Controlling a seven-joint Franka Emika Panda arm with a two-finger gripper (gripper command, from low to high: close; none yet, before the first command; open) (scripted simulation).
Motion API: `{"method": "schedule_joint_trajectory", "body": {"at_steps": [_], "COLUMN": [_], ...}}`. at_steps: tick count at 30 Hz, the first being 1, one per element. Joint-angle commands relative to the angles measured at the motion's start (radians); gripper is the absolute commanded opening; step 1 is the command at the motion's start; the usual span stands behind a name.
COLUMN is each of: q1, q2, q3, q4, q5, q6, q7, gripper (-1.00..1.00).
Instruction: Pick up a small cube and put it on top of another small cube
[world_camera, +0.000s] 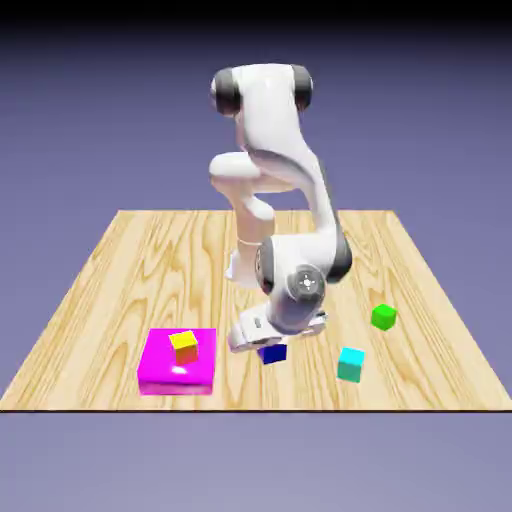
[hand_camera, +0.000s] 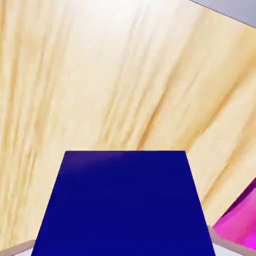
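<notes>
Dark blue cube (world_camera: 272, 353), seemingly lifted, between the gripper's fingers.

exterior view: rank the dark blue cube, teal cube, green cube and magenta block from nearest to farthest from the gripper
1. Dark blue cube: right at the gripper, filling the hand view between the fingers.
2. Teal cube: on the exterior view's right, toward the table's front edge.
3. Magenta block, on the exterior view's left, and green cube, on its right: too close to call.
</notes>
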Motion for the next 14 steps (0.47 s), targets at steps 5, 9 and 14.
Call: {"method": "schedule_joint_trajectory", "body": {"at_steps": [5,9,14], "q1": [-0.107,-0.105,-0.105], "q2": [-0.019,-0.006,-0.005], "q3": [-0.181,-0.178,-0.177], "q4": [0.168,0.059,0.052], "q5": [0.148,0.153,0.154], "q6": [-0.191,-0.07,-0.062], "q7": [0.033,0.029,0.029], "gripper": [-1.0,-1.0,1.0]}}
